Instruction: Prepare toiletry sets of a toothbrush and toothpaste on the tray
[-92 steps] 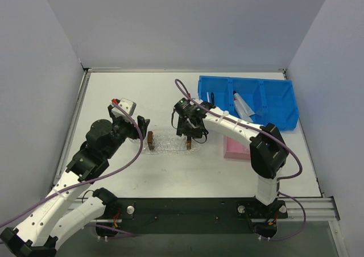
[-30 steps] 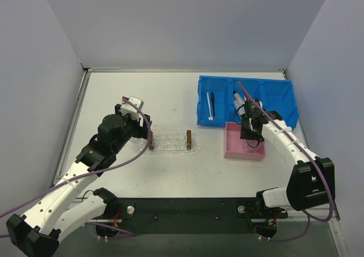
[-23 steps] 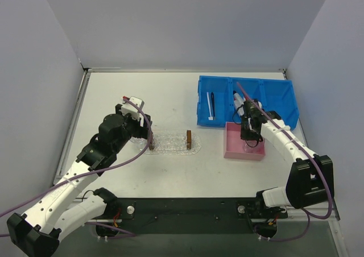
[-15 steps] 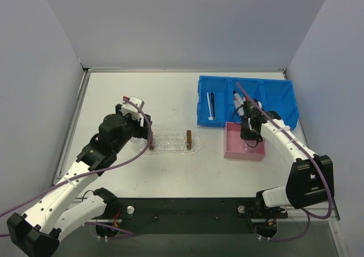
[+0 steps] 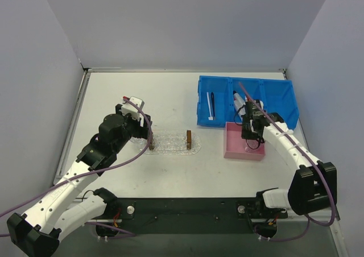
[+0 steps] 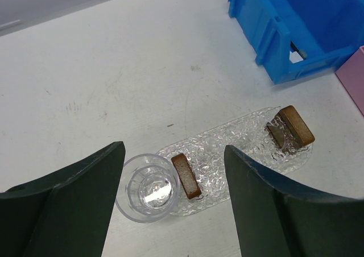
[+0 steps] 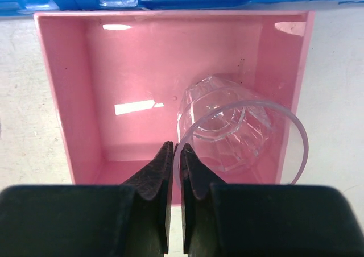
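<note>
- tray [image 6: 239, 136]: clear, pebbled texture
- blocks [image 6: 186, 175]: brown
- round cup [image 6: 148, 187]: clear, smooth
- bin [image 6: 267, 35]: bright blue
- box [image 7: 62, 98]: glossy pink
- faceted cup [image 7: 227, 126]: clear, diamond-cut pattern
- black toothbrush [image 5: 212, 104] and white toothbrush [image 5: 208, 108]
- table [image 6: 114, 69]: off-white, faint scuffs
- cables [image 5: 139, 149]: purple

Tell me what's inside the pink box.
One clear cup sits in the pink box, its rim pinched by the right end effector. Nothing else shows on the floor, but the fingers hide the near wall and the floor beneath them.
</note>
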`<move>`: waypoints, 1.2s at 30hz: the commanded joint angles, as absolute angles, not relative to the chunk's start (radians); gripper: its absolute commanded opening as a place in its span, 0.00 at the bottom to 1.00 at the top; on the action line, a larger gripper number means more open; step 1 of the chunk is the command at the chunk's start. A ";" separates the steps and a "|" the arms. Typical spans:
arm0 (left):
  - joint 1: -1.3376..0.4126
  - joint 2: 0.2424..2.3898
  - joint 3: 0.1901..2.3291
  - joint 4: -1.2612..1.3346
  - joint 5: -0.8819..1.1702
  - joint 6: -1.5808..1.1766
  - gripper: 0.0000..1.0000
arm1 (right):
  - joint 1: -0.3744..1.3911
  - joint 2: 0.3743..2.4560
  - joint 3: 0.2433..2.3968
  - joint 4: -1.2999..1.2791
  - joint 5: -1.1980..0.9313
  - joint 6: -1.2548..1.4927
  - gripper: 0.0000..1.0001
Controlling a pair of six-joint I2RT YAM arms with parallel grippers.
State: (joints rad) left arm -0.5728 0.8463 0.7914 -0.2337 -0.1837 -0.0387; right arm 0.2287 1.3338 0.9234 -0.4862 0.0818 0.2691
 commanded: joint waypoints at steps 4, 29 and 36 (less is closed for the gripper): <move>-0.566 0.833 0.801 -0.213 -0.186 -0.018 0.81 | 0.247 1.227 0.930 -0.505 0.124 0.256 0.00; -0.566 0.834 0.805 -0.213 -0.161 -0.038 0.81 | 0.456 1.104 1.149 -0.640 0.258 0.242 0.00; -0.566 0.839 0.805 -0.215 -0.160 -0.038 0.81 | 0.538 1.132 1.224 -0.660 0.212 0.247 0.00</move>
